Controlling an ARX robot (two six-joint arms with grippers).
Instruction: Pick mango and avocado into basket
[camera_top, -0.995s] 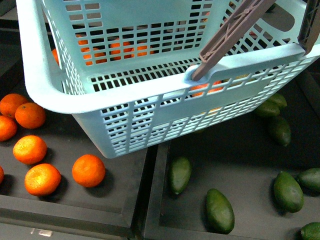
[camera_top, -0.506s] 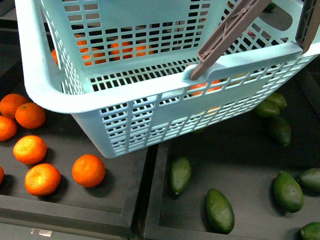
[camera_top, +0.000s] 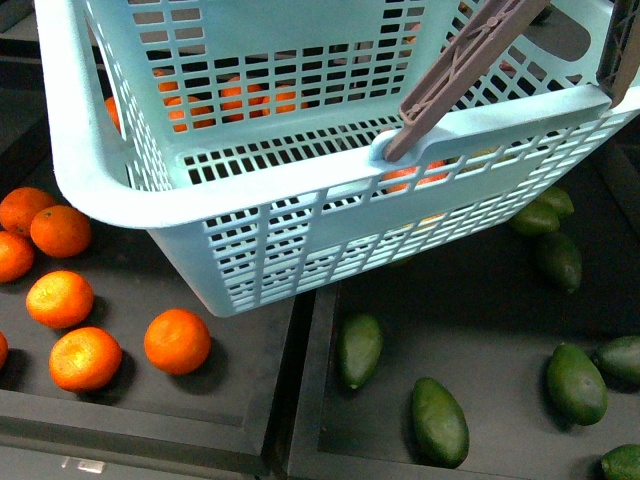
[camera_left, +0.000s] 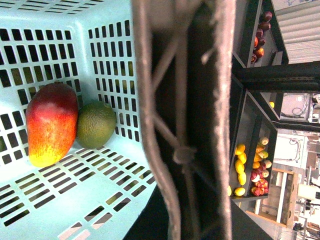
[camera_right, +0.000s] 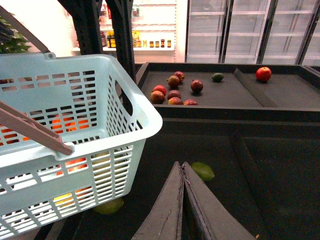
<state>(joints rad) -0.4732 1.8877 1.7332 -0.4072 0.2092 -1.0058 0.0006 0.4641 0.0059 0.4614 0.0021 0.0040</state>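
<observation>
The turquoise basket (camera_top: 250, 190) hangs above the fruit bins and fills the upper front view, its brown handle (camera_top: 455, 70) raised. In the left wrist view the mango (camera_left: 51, 122), red blushing to yellow, lies on the basket floor (camera_left: 75, 195) with the green avocado (camera_left: 96, 124) touching it in the corner. My left gripper is shut on the basket's handle (camera_left: 182, 125), which covers the jaws there. My right gripper (camera_right: 182, 165) is shut with nothing in it, beside the basket (camera_right: 75, 135) over a dark bin.
Under the basket, oranges (camera_top: 178, 340) lie in the left bin and loose green avocados (camera_top: 440, 420) in the right bin. A divider edge (camera_top: 300, 380) separates them. Farther bins hold red mangoes (camera_right: 174, 90). Shelves with jars and packaged goods stand beyond.
The basket swayed slightly left and then back; otherwise nothing has visibly changed.
</observation>
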